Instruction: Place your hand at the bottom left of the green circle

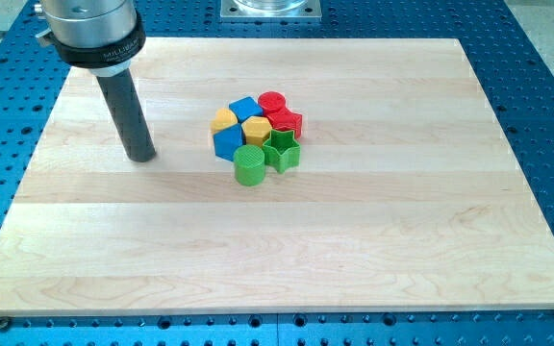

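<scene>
The pale wooden worktop [373, 240] fills most of the frame over a blue perforated base [546, 67], and my tool (a plain dark rod with nothing that opens or closes, holding nothing) comes down from the upper left so that my tip [141, 157] rests on the wood, well apart from the blocks and to their left. Near the upper middle a tight cluster sits touching: blue cube [244, 109], lower blue block [226, 143], red cylinder [271, 102], red block [288, 121], yellow hexagon [257, 130], yellow block [223, 119] and green star [282, 149]. The green circle [249, 165] stands at the cluster's lower edge, right of my tip.
</scene>
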You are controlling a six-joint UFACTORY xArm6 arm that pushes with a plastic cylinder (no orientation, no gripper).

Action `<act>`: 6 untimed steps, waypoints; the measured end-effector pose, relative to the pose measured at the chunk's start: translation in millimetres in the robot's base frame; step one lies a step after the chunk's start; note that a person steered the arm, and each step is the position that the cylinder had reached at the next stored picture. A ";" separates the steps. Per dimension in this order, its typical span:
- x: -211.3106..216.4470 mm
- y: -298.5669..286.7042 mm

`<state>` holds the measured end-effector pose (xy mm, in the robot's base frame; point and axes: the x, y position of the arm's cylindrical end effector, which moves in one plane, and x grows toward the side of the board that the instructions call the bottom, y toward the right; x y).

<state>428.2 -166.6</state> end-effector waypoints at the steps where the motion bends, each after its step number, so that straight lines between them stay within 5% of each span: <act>1: 0.0 0.0; 2: 0.9 -5.1; 4: 88.3 57.2; 5: 72.5 125.4; 6: 70.5 125.0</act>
